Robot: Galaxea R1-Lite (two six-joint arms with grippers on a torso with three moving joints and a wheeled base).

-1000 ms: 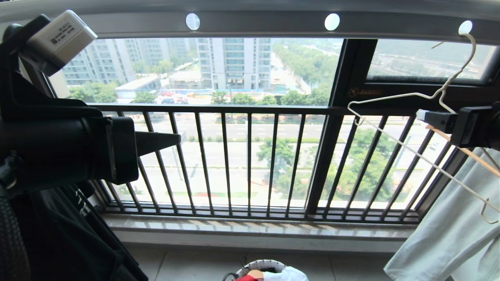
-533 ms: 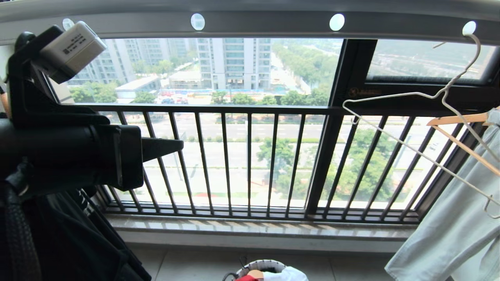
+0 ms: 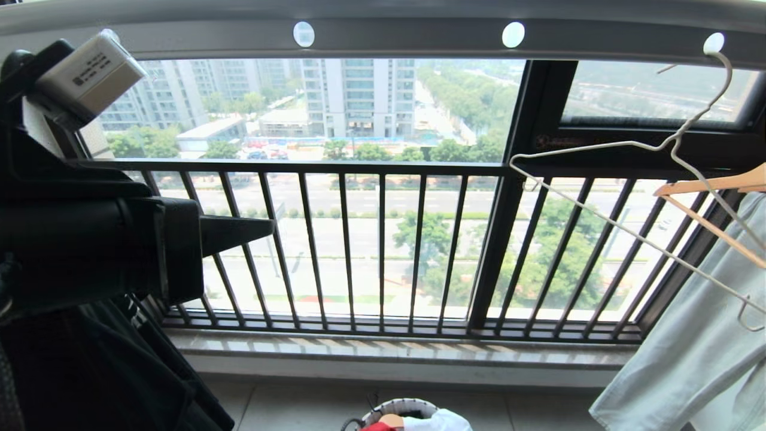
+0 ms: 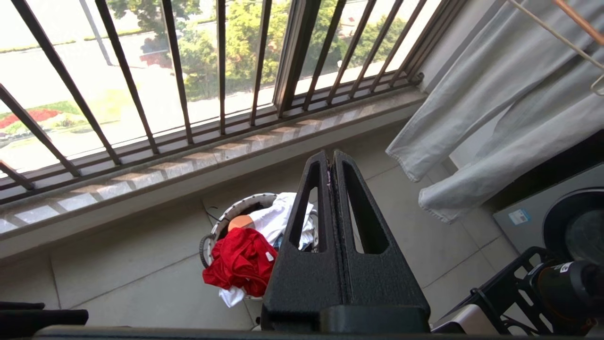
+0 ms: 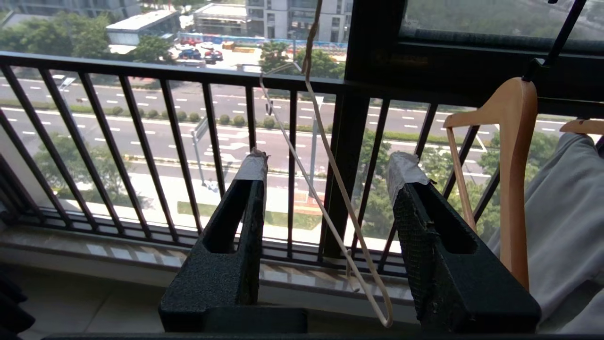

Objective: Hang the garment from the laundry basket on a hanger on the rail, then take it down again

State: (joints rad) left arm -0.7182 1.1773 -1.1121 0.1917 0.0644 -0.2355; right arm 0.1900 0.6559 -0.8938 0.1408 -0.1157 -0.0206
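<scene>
The red garment (image 4: pixel 240 262) lies crumpled in the laundry basket (image 4: pixel 234 209) on the floor; the head view shows the basket's rim (image 3: pixel 392 407) and some of the clothes in it at its lower edge. The bare wire hanger (image 3: pixel 628 230) hangs tilted from a hole in the grey rail (image 3: pixel 407 36). My left gripper (image 3: pixel 263 227) is raised at the left in front of the railing, shut and empty; its tips (image 4: pixel 330 156) sit high above the basket. My right gripper (image 5: pixel 330 160) is open, outside the head view. The hanger's wire (image 5: pixel 347 208) hangs between its taped fingers (image 5: pixel 252 167) without touching them.
A black T-shirt (image 3: pixel 108 371) hangs under my left arm. At the right a pale grey-green garment (image 3: pixel 688 359) hangs on a wooden hanger (image 3: pixel 712 185). The dark barred railing (image 3: pixel 383 251) and stone sill (image 3: pixel 395 353) lie ahead. A washing machine (image 4: pixel 566 222) stands to the right.
My right gripper let go of the wire hanger and dropped out of the head view. The hanger swung a little to the left. The left arm barely moved.
</scene>
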